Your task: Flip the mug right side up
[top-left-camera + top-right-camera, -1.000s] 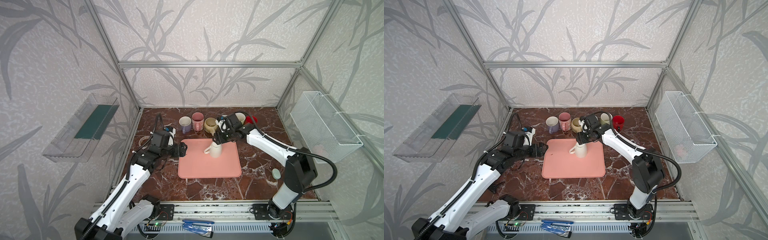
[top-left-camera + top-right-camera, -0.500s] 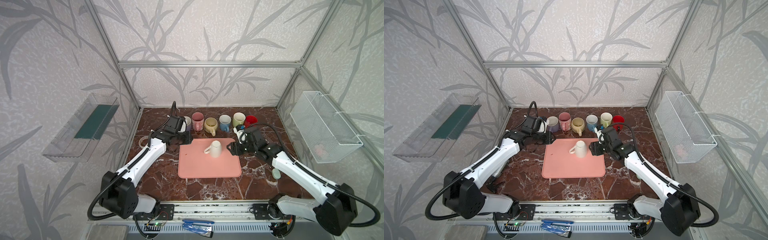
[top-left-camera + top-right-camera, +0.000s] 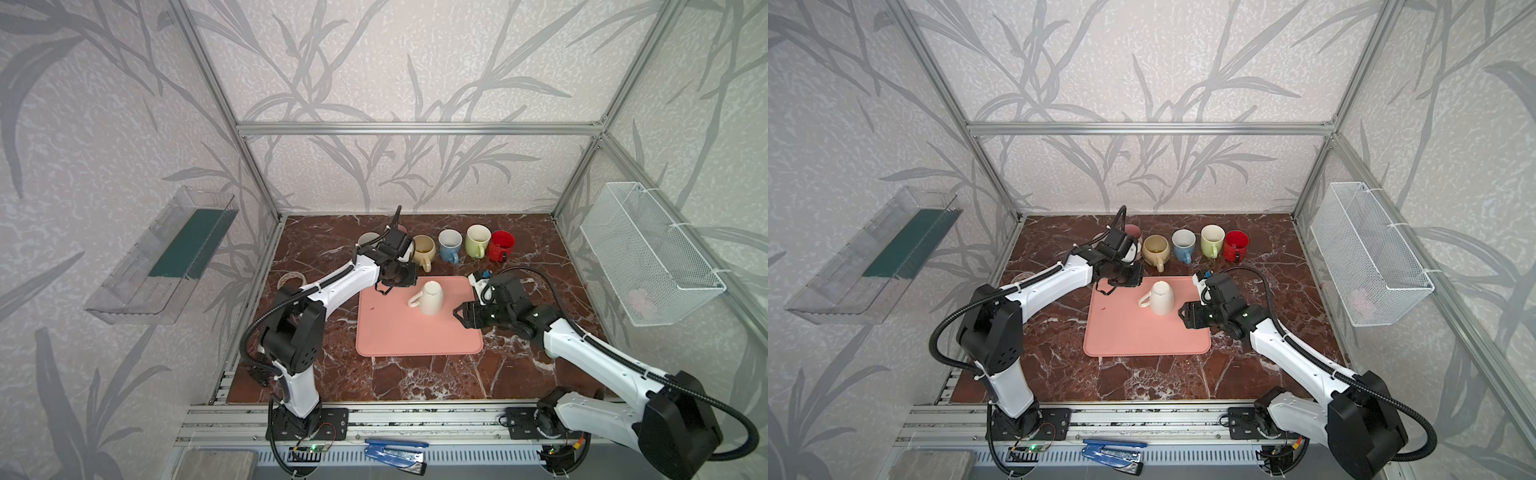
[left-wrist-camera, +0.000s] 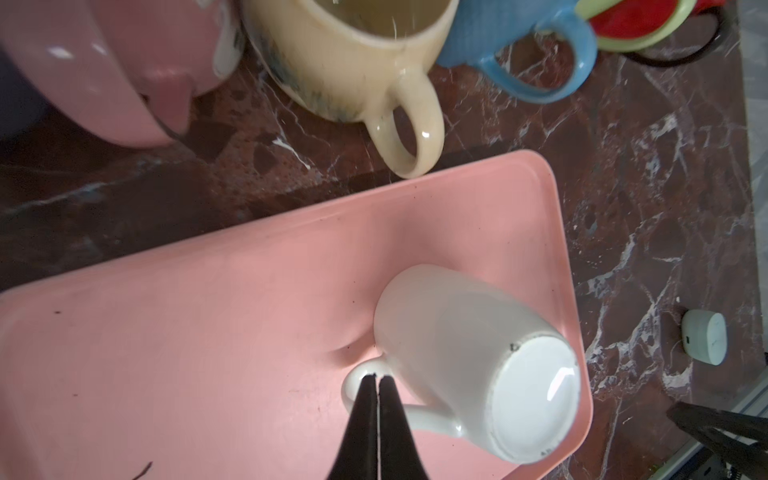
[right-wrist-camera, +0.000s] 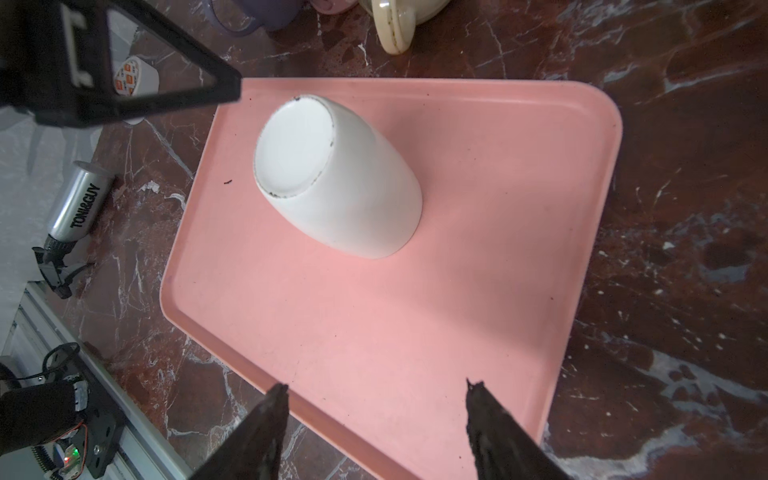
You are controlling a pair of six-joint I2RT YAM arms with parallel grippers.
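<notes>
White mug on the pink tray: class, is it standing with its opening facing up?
No: the white mug stands rim-down on the pink tray, with its flat base turned up toward the camera.

Mug opening: the white ceramic mug stands mouth down on the pink plastic tray; its inside is not seen.
Mug handle: hidden behind the body in the right wrist view.
Claw contact: the left claw overlaps the handle with its tips; touching or above, cannot tell.
Back row: the glossy pink mug is blurred and cut by the edge.
Basket: a pale pink thing in the white wire basket is too blurred to name.
</notes>
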